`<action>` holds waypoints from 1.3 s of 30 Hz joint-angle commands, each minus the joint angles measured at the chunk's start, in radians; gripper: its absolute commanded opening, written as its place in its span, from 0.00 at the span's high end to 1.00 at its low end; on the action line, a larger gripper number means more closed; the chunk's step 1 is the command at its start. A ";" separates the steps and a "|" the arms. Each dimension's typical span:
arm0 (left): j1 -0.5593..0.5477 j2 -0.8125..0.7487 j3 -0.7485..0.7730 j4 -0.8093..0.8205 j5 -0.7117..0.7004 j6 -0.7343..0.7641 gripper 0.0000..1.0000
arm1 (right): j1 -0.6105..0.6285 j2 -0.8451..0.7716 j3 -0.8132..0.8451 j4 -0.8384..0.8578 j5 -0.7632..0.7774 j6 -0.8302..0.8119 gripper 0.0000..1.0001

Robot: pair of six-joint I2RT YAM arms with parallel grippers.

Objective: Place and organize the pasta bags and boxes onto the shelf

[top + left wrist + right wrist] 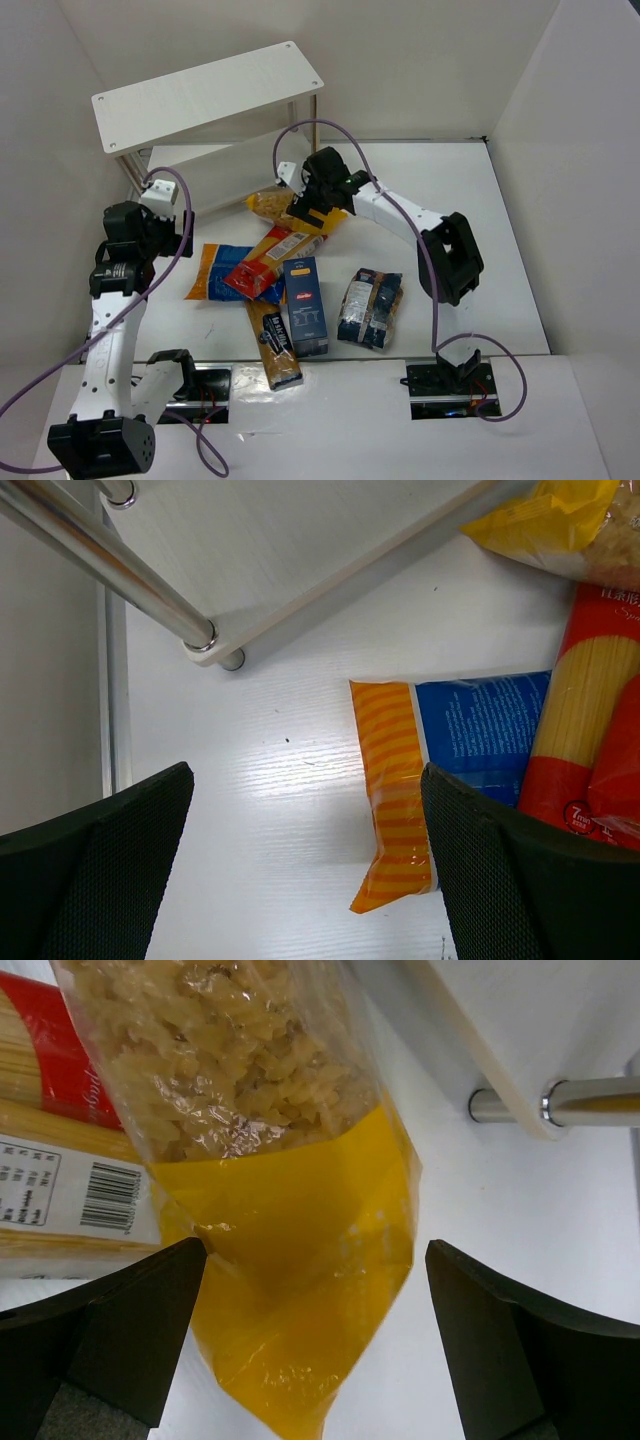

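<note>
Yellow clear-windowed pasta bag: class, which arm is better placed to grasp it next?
Right: the right gripper hangs open over the yellow clear-windowed pasta bag, fingers flanking its end. The left gripper, also open, is over white table beside the orange-blue bag.

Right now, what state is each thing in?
shelf, upright, no packs seen on it.
yellow bag, on table, ungripped.
red box, lying across orange-blue bag.
orange-blue bag, flat, partly covered.
blue box, flat on table.
brown packet, flat on table.
dark bag, flat, apart from the rest.
left end effector, open, empty.
right end effector, open, straddling yellow bag.
</note>
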 commanded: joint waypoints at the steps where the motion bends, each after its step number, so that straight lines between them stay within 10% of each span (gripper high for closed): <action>1: 0.006 0.006 -0.006 0.028 0.018 0.004 0.00 | -0.014 0.036 0.051 0.008 -0.053 -0.016 0.01; 10: 0.006 0.015 -0.006 0.018 0.038 0.013 0.00 | -0.014 0.156 0.126 -0.060 -0.171 -0.044 0.02; 12: 0.006 0.015 -0.006 0.018 0.038 0.022 0.00 | -0.014 0.187 0.161 -0.104 -0.193 -0.053 0.38; 14: 0.006 0.015 -0.006 0.018 0.038 0.022 0.00 | -0.014 0.231 0.217 -0.145 -0.208 -0.040 1.00; 29: 0.006 0.024 0.004 0.009 0.038 0.013 0.00 | -0.005 -0.302 0.152 -0.135 -0.305 0.246 1.00; 39: 0.006 0.006 0.004 0.009 0.029 0.013 0.00 | -0.005 -0.315 0.254 -0.135 -0.319 0.358 1.00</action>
